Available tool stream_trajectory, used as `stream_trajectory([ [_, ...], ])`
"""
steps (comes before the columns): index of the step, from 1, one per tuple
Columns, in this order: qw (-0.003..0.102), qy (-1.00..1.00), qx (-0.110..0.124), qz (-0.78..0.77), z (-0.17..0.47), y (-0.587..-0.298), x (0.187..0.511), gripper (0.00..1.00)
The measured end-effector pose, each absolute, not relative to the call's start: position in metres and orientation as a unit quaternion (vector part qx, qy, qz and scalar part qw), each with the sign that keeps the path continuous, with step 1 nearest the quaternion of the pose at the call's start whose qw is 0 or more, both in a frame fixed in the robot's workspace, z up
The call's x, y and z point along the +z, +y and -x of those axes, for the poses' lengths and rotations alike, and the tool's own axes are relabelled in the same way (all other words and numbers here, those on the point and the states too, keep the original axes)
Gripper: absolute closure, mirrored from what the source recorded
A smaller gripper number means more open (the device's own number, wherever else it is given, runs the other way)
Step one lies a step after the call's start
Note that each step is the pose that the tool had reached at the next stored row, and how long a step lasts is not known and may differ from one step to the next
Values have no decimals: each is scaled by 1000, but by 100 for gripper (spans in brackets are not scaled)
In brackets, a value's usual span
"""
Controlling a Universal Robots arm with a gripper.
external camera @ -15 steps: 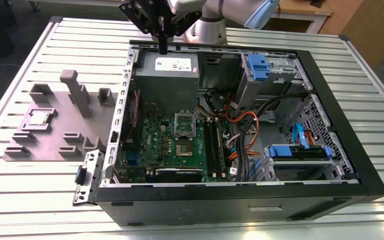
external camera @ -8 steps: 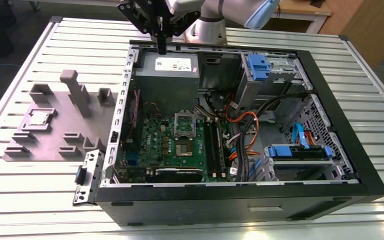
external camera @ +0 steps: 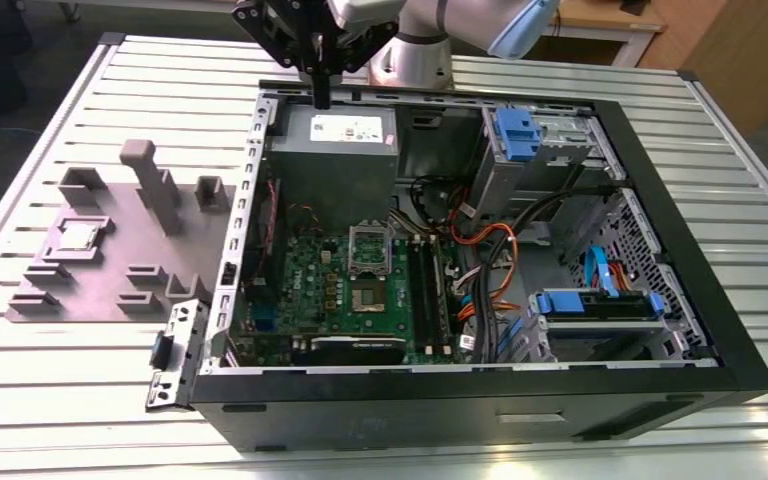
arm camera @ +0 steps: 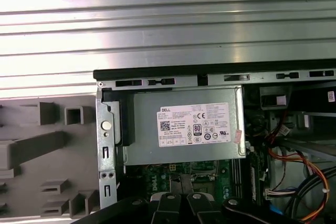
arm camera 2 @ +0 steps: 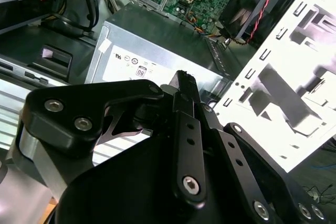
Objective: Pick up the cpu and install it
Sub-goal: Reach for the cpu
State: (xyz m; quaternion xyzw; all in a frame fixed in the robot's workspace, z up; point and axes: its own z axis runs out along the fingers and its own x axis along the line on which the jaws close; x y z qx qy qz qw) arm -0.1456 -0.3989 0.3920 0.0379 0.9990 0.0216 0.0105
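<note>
The cpu (external camera: 80, 235), a small silvery square chip, lies in a recess of the grey fixture plate (external camera: 104, 280) on the table, on the exterior view's left of the open computer case. My gripper (external camera: 320, 92) hangs over the far edge of the case, above the grey power supply box (external camera: 335, 150), well away from the cpu. Its fingers (arm camera 2: 185, 85) stand together, shut, with nothing between them. The silvery socket frame (external camera: 368, 246) sits on the green motherboard (external camera: 344, 290) in the middle of the case.
The black case (external camera: 491, 400) lies open on a slatted metal table (external camera: 758, 200). Inside are orange and black cables (external camera: 484, 250), blue drive brackets (external camera: 518, 130) and memory sticks (external camera: 424, 280). Upright grey posts (external camera: 151, 180) rise from the fixture plate.
</note>
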Motion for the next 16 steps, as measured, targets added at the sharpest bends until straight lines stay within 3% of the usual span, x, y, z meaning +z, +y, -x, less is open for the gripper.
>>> stream_trajectory([
  [16,10,999,22,-38,149,-399,392,89],
])
